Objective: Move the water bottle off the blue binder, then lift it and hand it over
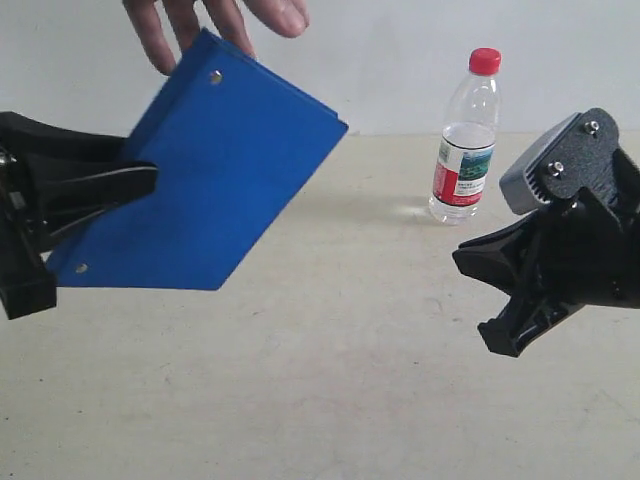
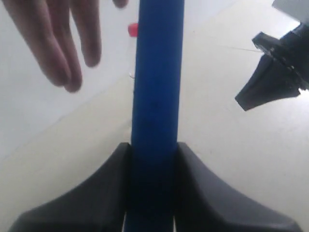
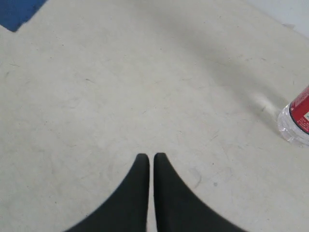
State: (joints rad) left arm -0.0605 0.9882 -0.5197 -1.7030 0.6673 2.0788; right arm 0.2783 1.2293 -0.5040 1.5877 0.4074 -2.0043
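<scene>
Exterior view: you see the left gripper (image 1: 145, 182) reaching in level from the left edge, its jaws clamped on the lower left edge of the blue binder (image 1: 215, 170). The binder is clear of the counter (image 1: 350, 390), tilted, with one corner raised toward the top of the view. A human hand (image 1: 215, 22) comes down from above with its fingers spread at that raised corner; you cannot confirm contact from this view.

The right gripper (image 1: 497, 338) hangs above the counter on the right, angled down and toward the middle. The water bottle (image 1: 466, 150) stands upright on the counter near the back wall, between the two arms, well apart from the binder and nearer the right arm. Its red cap is on.

Left wrist view: this gives you what the exterior view hides. The blue binder (image 2: 157, 72) appears edge-on as a narrow band, with a black jaw pressed against each face at the left gripper (image 2: 154, 150). The hand (image 2: 53, 38) hangs beside the band, with a gap between it and the band. Only the red cap of the water bottle (image 2: 132, 30) shows past the binder. The right gripper (image 2: 244, 100) appears across the counter.

Right wrist view: you see the jaws of the right gripper (image 3: 151, 157) drawn almost together, a thin slit between them, holding nothing. The base of the water bottle (image 3: 295, 123) sits at one edge and a corner of the blue binder (image 3: 18, 10) at another.
</scene>
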